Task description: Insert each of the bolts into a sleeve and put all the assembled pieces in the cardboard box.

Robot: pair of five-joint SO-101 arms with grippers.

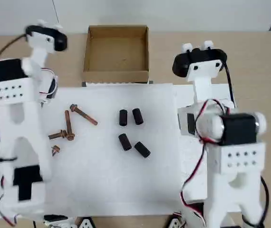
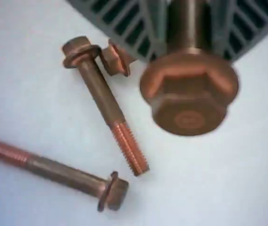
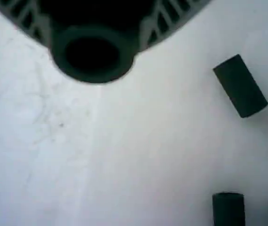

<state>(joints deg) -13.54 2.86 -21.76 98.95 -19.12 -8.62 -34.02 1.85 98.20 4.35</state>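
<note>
My left gripper (image 2: 188,28) is shut on a copper bolt (image 2: 188,94), which hangs just above the white mat with its hex head facing the camera. Three more bolts lie below it: one (image 2: 106,103), one (image 2: 54,172) and a third with just its head (image 2: 116,59) in sight. My right gripper (image 3: 94,21) is shut on a black sleeve (image 3: 92,54) and holds it over bare mat, open end showing. Loose sleeves (image 3: 240,85) (image 3: 228,209) lie off to one side. In the high view, several sleeves (image 1: 124,141) lie mid-mat and the bolts (image 1: 83,114) lie near the left arm (image 1: 16,118).
The open cardboard box (image 1: 117,71) sits at the far edge of the white mat (image 1: 111,185), with nothing in it. The right arm (image 1: 230,142) stands over the mat's right edge. Bare mat lies between the sleeves and the near edge.
</note>
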